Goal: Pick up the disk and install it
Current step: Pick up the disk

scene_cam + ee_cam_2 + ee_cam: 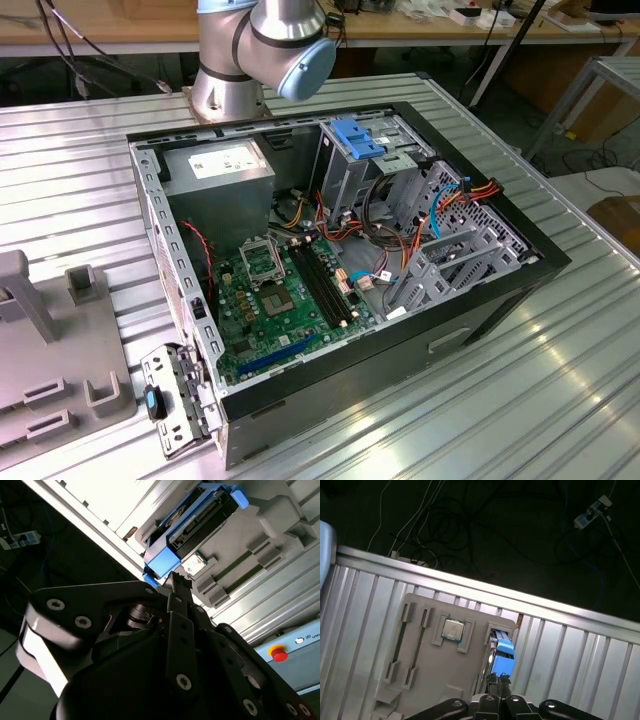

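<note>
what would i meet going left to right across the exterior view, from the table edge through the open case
grey plastic parts holder → small metal bracket with a blue latch → green motherboard → bright blue plastic carrier in the drive bay → grey metal drive cage with orange and red cables

My exterior view looks down at a slant, from a middling distance, on the open computer case (400,372), with the grey fixture tray (60,350) at the exterior view's left. I see both wrist views face past the gripper (498,679) onto that tray, the first from farther off, the second close and slanted. They share the disk (195,522).
</note>
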